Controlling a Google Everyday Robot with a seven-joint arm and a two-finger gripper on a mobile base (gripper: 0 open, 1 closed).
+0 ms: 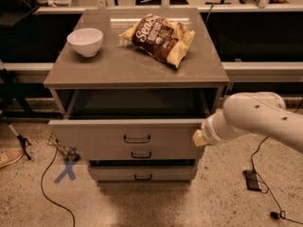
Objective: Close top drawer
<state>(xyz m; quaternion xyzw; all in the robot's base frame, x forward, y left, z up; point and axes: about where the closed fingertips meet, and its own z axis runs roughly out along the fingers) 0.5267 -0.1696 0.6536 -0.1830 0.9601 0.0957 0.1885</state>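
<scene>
The top drawer (94, 140) of the grey cabinet stands partly open, its flat front panel out past the tabletop and its dark loop handle (137, 139) at the middle. Its dark inside shows under the tabletop. My gripper (200, 138) is at the right end of the drawer's front panel, touching or very close to it, with the white arm (255, 115) reaching in from the right.
A white bowl (85, 41) and a brown chip bag (160, 37) lie on the grey tabletop (118, 67). Two lower drawer fronts (142, 173) are shut. Cables and a blue floor mark (66, 169) lie at the left, a black power brick (252, 179) at the right.
</scene>
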